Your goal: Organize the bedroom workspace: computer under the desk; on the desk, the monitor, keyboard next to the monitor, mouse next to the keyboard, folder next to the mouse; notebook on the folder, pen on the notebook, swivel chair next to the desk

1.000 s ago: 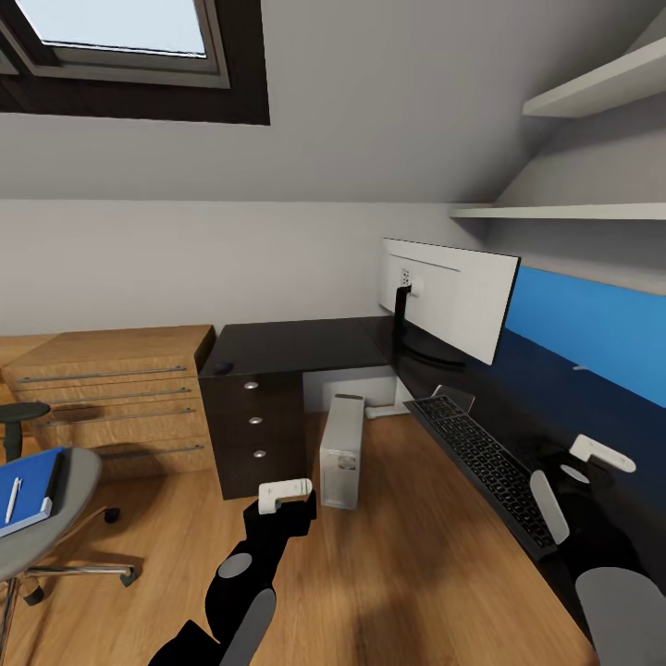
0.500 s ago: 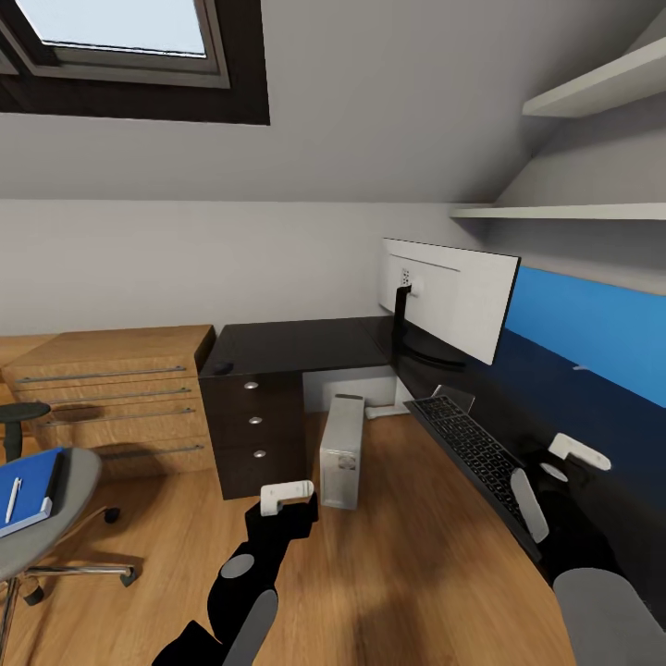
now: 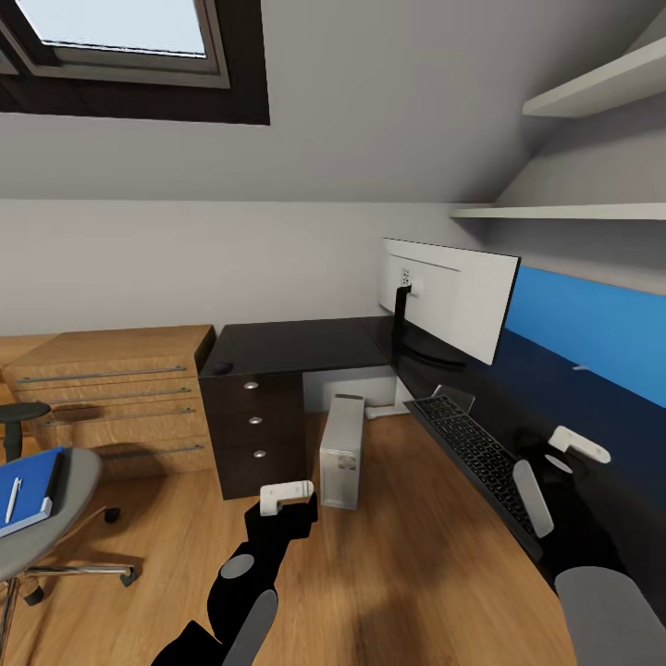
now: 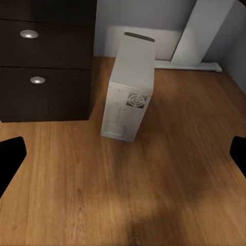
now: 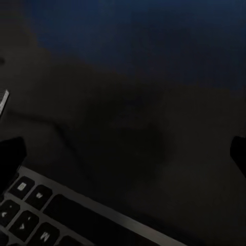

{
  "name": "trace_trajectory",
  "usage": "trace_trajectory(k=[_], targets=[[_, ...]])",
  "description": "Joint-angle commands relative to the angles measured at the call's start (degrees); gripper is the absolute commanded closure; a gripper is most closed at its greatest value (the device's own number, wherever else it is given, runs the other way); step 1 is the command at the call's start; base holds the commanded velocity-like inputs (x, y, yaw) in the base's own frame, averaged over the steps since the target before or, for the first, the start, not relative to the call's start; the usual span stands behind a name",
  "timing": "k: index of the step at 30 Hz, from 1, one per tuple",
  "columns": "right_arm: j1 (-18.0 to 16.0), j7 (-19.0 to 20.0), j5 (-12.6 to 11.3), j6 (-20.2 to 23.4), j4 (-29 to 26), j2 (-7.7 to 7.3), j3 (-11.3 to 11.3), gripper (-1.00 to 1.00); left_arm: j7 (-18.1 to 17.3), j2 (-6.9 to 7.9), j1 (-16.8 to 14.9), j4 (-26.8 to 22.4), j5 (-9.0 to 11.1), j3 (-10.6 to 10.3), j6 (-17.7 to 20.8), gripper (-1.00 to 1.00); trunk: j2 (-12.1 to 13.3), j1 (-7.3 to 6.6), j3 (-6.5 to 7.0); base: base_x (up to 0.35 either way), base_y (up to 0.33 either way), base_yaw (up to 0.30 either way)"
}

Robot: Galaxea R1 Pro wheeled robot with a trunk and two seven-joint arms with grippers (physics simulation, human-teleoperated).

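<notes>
While the keyboard already lies on the counter by the monitor, long axis along the front edge, the right tool hangs over it, open and empty, likely after setting it there. The left tool, open and empty, faces the computer.

One monitor, one keyboard, one computer, one swivel chair, one folder, two wall shelves.
</notes>
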Motion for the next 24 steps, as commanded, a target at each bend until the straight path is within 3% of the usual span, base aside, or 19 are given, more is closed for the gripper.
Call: trace_trajectory(k=[1, 10, 11, 24], targets=[[0.00, -0.28, -0.35, 0.62, -0.43, -0.03, 0.05, -1.00, 0.53, 0.01, -0.06, -0.07, 0.54, -0.09, 0.11, -1.00, -0.03, 0.00, -0.06, 0.000, 0.000, 0.000], [0.05, -0.19, -0.42, 3.50, -3.32, -0.03, 0.07, -1.00, 0.53, 0.01, -0.06, -0.06, 0.56, -0.09, 0.11, -1.00, -0.03, 0.00, -0.06, 0.000, 0.000, 0.000], [0.07, -0.15, -0.42, 5.73, -4.43, -0.03, 0.08, -1.00, 0.53, 0.01, -0.06, -0.06, 0.56, -0.09, 0.11, -1.00, -0.03, 0.00, -0.06, 0.000, 0.000, 0.000], [1.26, 4.10, -0.22, 5.81, -4.64, -0.03, 0.25, -1.00, 0.53, 0.01, -0.06, -0.08, 0.54, -0.09, 0.11, -1.00, -0.03, 0.00, -0.06, 0.000, 0.000, 0.000]])
